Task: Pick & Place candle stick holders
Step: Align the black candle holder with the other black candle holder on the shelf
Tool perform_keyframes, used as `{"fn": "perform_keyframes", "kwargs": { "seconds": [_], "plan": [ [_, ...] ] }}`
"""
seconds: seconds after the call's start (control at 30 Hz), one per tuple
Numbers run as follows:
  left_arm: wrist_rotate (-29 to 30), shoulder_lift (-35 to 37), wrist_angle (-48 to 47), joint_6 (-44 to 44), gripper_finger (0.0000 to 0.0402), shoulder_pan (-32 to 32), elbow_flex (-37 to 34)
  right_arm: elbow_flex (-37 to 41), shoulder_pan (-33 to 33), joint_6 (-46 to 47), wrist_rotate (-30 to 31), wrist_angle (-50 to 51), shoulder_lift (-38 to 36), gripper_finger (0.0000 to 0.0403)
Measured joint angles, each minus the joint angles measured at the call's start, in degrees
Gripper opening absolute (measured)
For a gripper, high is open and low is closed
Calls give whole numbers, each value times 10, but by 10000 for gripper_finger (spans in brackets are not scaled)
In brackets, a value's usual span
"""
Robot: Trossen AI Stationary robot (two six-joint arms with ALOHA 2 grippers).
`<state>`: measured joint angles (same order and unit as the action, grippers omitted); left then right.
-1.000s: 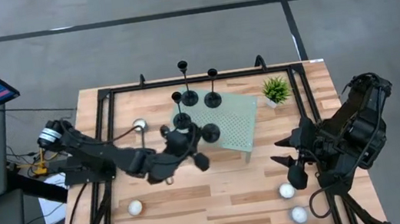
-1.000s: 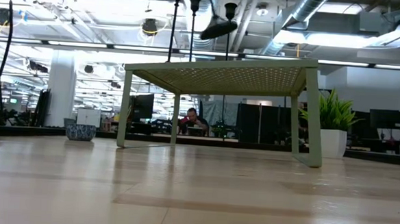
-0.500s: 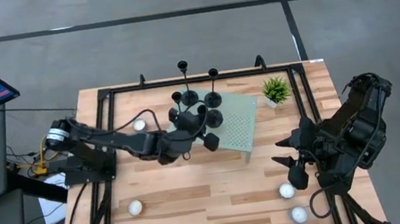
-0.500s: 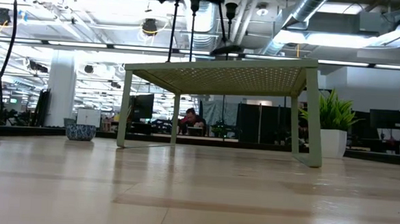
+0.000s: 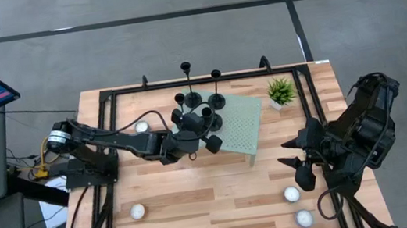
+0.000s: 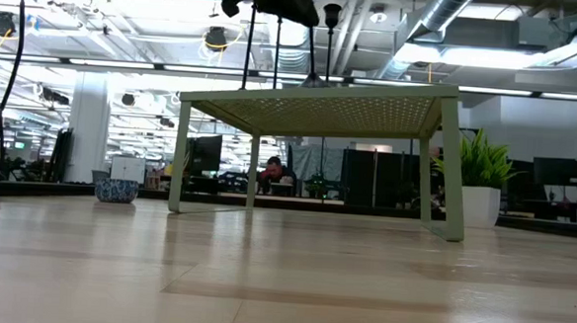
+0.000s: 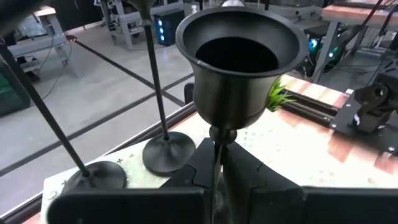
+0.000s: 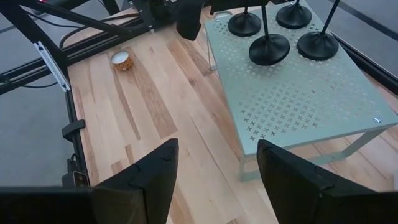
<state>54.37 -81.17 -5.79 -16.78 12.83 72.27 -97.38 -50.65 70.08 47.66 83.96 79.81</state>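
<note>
Four black candle stick holders are at the green perforated side table (image 5: pixel 240 125). Three stand on their disc bases at its far left part: a tall one (image 5: pixel 193 98), one (image 5: pixel 216 101) beside it, and a shorter one (image 5: pixel 179 99). My left gripper (image 5: pixel 196 131) reaches in from the table's left and is shut on the fourth holder (image 5: pixel 214 144), which is held slightly tilted just above the side table's near-left part. My right gripper (image 5: pixel 293 164) is open and empty at the right, away from the side table; it also shows in the right wrist view (image 8: pixel 214 180). My left gripper pinches the fourth holder's thin stem (image 7: pixel 216 158) between its two fingers, a short way below the top cup (image 7: pixel 236 62). The fingers come in about level from the table's left and lie across the stem. The holder is slightly tilted, its disc base (image 6: pixel 312 81) just above the side table's top.
White tealights lie on the wood: one (image 5: pixel 142 126) left of the side table, one (image 5: pixel 137 211) near left, two (image 5: pixel 291 194) (image 5: pixel 304 217) near right by my right gripper. A small green plant (image 5: pixel 281 90) stands right of the side table. A black frame rail (image 5: pixel 107 99) edges the table.
My left gripper has gone toward the far right, over the side table, and down, still shut on the holder. The holder was lifted and tilted, its base well above the side table; now it is nearly upright with its base just above the side table's top.
</note>
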Motion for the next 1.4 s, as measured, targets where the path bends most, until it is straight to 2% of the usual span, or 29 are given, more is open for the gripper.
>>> {"fn": "perform_keyframes", "kwargs": {
  "seconds": [0.33,0.97,1.4],
  "plan": [
    [-23,-3,-20,0,12,-26,0,0,0,0,0,-1,0,209],
    [-46,-8,-22,-17,13,-27,0,0,0,-1,-1,0,0,209],
    [-68,12,-38,-29,12,-26,13,0,0,-1,-1,3,0,209]
  ]
}}
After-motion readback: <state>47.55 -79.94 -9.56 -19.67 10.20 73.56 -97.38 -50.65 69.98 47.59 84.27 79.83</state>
